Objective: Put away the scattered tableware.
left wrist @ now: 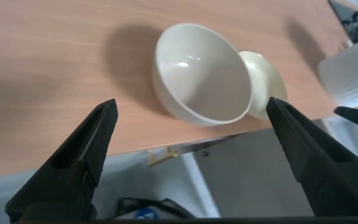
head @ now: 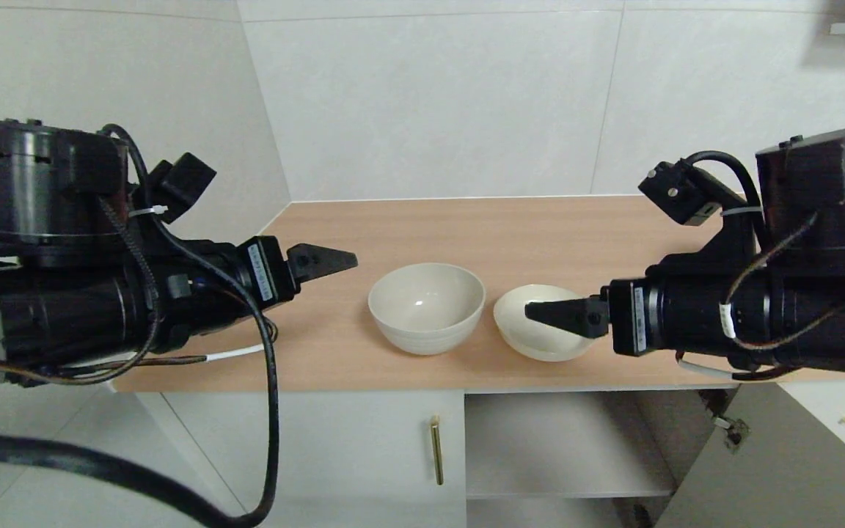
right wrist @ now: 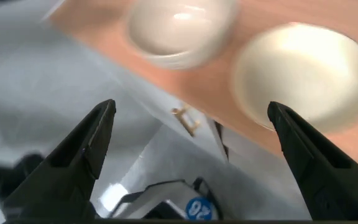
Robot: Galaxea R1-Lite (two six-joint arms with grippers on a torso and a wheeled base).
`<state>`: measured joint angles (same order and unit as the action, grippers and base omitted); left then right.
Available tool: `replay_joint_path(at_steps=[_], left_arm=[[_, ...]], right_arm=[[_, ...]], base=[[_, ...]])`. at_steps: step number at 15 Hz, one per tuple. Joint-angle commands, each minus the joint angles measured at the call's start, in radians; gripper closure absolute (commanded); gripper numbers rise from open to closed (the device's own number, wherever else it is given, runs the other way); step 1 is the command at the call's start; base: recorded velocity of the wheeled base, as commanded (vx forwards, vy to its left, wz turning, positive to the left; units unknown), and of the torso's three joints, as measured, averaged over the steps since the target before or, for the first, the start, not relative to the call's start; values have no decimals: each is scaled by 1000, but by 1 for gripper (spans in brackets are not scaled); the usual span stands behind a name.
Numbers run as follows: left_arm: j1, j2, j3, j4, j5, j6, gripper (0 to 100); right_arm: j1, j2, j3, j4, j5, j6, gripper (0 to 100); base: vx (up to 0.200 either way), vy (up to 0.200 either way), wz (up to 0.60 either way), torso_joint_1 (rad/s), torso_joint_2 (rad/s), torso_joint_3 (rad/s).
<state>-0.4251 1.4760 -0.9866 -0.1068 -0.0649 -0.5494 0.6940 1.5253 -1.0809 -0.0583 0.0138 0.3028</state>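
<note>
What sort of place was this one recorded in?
Probably a kitchen corner: a wooden countertop against tiled walls, white cabinets beneath it, one standing open, and a deep bowl and a shallow bowl on top.

A deep bowl (head: 426, 308) sits just beside a shallow bowl (head: 540, 346) on the wooden counter (head: 510, 235).

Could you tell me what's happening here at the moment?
The robot is putting away tableware, and nothing has been picked up yet. A deeper bowl and a shallower bowl sit side by side near the front edge of the wooden counter. The left gripper is left of the bowls and the right gripper is by the shallower one. Both are open and empty. Below, a cabinet compartment stands open.
</note>
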Motion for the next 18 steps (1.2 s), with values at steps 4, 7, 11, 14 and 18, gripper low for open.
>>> replay_joint_path(at_steps=[4,7,11,14,18], left_arm=[[-9,145,-87,27,40,-135,0],[-15,230,-95,33,40,-159,0],[-24,277,-106,33,40,-181,0],[-41,288,-104,33,40,-181,0],[-60,300,-103,33,42,-187,100]], right_arm=[[-87,177,-251,212,-169,142,0],[-100,214,-260,210,-218,142,0],[-102,213,-258,210,-218,142,0],[-102,216,-257,210,-218,141,0],[-102,217,-257,212,-219,141,0]], base=[[0,0,0,0,0,0],[0,0,0,0,0,0],[0,0,0,0,0,0],[0,0,0,0,0,0],[0,0,0,0,0,0]])
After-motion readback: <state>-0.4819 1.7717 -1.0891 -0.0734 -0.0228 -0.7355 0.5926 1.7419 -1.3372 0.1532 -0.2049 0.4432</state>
